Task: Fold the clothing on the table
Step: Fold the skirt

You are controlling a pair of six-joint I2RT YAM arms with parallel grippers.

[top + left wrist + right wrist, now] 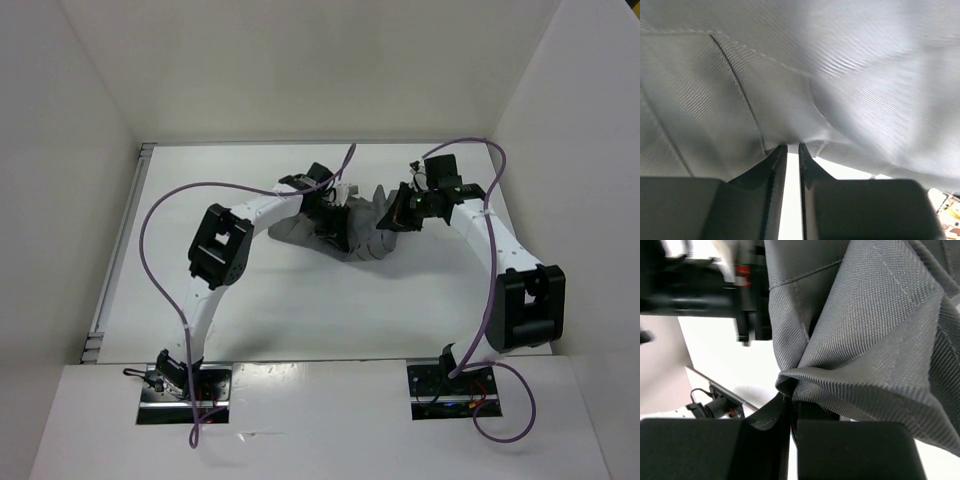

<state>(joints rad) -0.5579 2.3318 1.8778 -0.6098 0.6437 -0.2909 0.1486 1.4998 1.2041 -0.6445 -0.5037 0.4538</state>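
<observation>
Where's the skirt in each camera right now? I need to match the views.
Top external: skirt bunched mid-table, between both wrists.
Left wrist: skirt fills the frame above the left claw.
Right wrist: skirt upper right, fold pinched in the right claw.
Shared landmark: the white table.

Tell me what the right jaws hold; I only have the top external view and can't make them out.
Observer: In the right wrist view, the right jaws are shut on a fold of the grey skirt.
Operator: Report the left jaws.
Observer: In the left wrist view, a thin gap between them shows the white table. The cloth puckers at their tips, but I cannot tell if they grip it.
Operator: Describe the cloth there.
Observer: A dark stitched seam runs down to the left jaws' tips.
</observation>
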